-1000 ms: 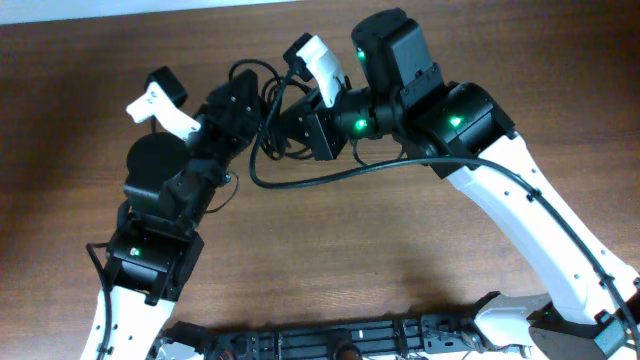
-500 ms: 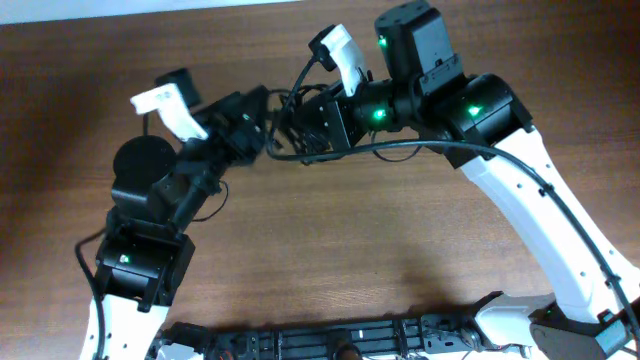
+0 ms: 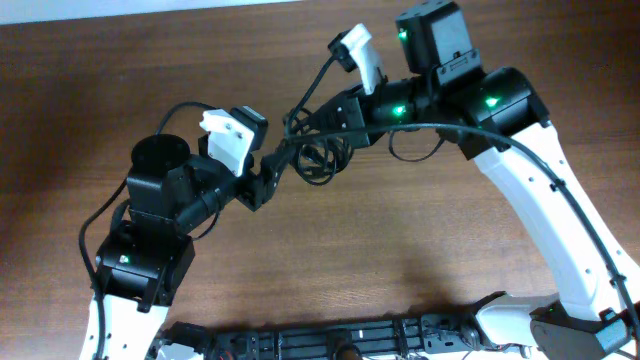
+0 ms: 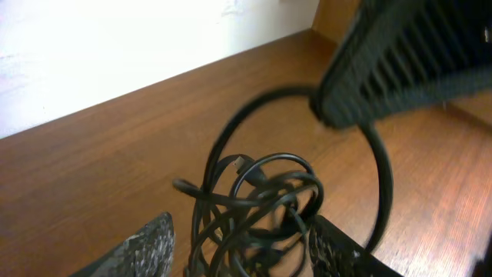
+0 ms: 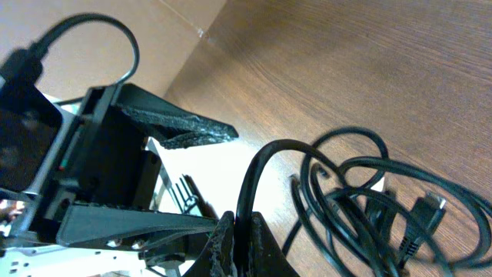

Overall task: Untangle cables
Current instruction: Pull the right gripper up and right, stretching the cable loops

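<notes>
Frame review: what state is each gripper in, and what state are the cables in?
cables: tangled in one bundle, one loop drawn out.
left gripper: open, straddling the bundle.
right gripper: shut on the drawn-out loop of the cables.

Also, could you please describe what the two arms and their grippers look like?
The left arm and right arm have white links and black joint housings with green lights. A thick black cable runs along the right one. The left gripper and right gripper are black, with textured fingers.
</notes>
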### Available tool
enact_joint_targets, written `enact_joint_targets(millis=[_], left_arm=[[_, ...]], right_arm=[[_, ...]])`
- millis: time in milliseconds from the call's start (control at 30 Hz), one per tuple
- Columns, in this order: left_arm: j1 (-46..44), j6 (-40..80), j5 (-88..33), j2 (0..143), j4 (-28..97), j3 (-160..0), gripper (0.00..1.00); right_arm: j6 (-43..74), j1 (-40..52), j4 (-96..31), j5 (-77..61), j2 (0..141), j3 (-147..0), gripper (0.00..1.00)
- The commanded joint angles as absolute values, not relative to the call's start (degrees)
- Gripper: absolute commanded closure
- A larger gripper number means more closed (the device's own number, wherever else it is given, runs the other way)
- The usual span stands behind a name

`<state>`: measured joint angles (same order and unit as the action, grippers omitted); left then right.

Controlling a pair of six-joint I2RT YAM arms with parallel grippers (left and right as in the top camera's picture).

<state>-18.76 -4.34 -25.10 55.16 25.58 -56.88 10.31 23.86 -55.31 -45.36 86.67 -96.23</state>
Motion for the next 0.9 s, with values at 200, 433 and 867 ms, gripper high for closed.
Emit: enact_joint_targets(millis=[200, 433, 867], left_arm=[[-18.7, -14.3, -30.9, 54.6, 26.9, -57.5, 0.46], [-18.7, -16.8, -30.6, 54.7, 32.7, -57.5, 0.51], [-18.7, -11.1, -30.7, 60.6, 35.2, -57.5, 1.0]], right_arm=[[9.9, 22.4, -54.5, -54.9, 84.5, -97.1, 0.96], [9.9, 22.4, -53.6, -55.9, 84.4, -99.4, 0.96], [9.9, 22.5, -53.8, -56.0, 84.2, -102.3, 0.96]])
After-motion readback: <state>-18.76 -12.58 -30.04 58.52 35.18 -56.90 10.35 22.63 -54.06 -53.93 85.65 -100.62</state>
